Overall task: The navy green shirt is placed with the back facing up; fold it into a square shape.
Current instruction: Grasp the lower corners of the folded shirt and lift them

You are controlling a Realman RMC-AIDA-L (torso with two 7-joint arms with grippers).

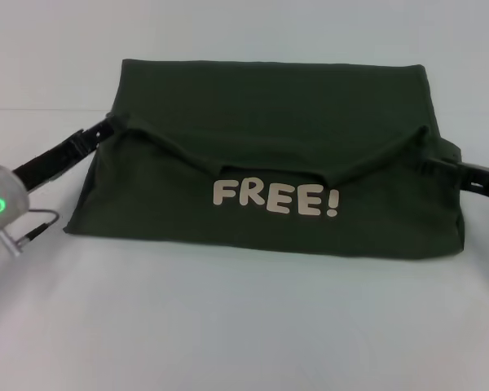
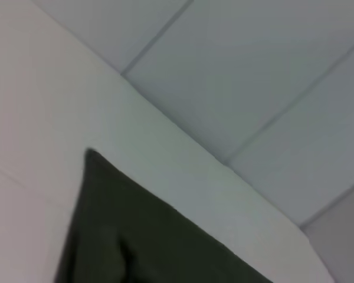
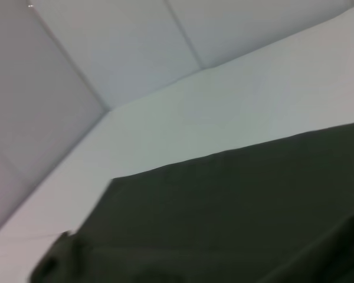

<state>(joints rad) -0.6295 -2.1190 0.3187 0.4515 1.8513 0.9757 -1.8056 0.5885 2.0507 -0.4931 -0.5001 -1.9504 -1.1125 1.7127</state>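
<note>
White worktop (image 1: pixel 244 326) is seen nearest, bare toward 6 o'clock. Beyond it, at centre, the navy green shirt (image 1: pixel 269 122) is spread out, partly folded, with "FREE!" showing. The left pincer (image 1: pixel 114 124) at 9 o'clock and the right pincer (image 1: pixel 430 161) at 3 o'clock are buried in fabric folds at the shirt's edges; whether they are spread or pinching cannot be told.
</note>
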